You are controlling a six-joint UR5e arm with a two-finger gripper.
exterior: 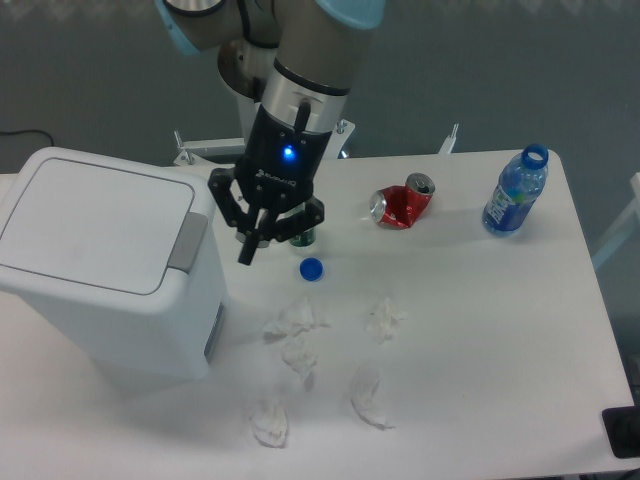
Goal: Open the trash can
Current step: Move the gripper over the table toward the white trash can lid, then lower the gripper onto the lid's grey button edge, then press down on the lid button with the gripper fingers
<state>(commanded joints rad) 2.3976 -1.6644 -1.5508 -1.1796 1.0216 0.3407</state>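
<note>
The fixed camera looks down on a white bench point(480, 330). The trash can point(100, 260) stands at the left side of the bench. It is a big white box with rounded corners. Its flat lid point(90, 220) is down, and a grey tab point(187, 241) sits at the right edge of the lid.

The hand point(250, 248) hangs just right of the trash can, near the grey tab, and it does not touch it. Its fingers point(246, 250) point down and stand close together; it holds nothing that can be seen, but it is not clear if it is fully clenched. A blue light shines on the wrist above it.

A small bottle point(303, 237) is partly hidden behind the hand. A blue cap point(311, 269) lies on the bench just right of the hand. A crushed red can point(400, 204) lies further right. A blue water bottle point(515, 192) stands near the right edge. Five crumpled paper tissues point(292, 320) lie in the front part of the bench.
</note>
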